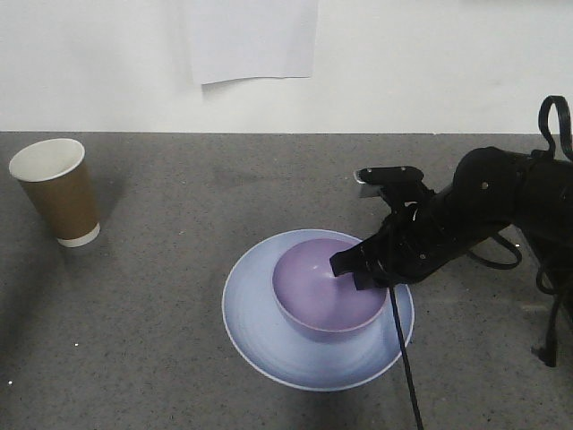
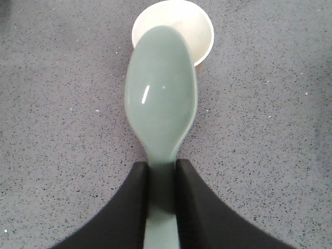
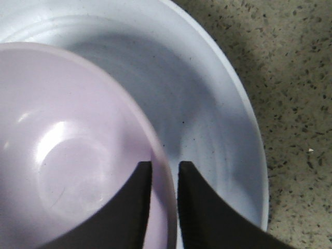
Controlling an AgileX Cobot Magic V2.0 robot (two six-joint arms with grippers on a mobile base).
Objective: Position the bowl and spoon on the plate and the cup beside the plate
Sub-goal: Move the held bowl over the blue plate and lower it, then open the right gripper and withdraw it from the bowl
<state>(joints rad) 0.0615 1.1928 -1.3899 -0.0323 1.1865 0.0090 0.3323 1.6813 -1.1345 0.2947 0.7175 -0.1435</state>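
Grasps spoon (image 2: 161, 98) by handle in left gripper (image 2: 162, 187), above table (image 2: 270, 129), spoon tip overlapping cup (image 2: 201, 32) mouth in wrist view. Straddles bowl (image 3: 62, 145) rim with open right gripper (image 3: 165, 176), one finger inside, one outside. Bowl seated at centre of plate (image 3: 218, 119); cup upright on table, well apart from plate.

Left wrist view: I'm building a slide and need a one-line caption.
Left gripper, jaws shut on the handle of the pale green spoon, with the paper cup beyond its tip.
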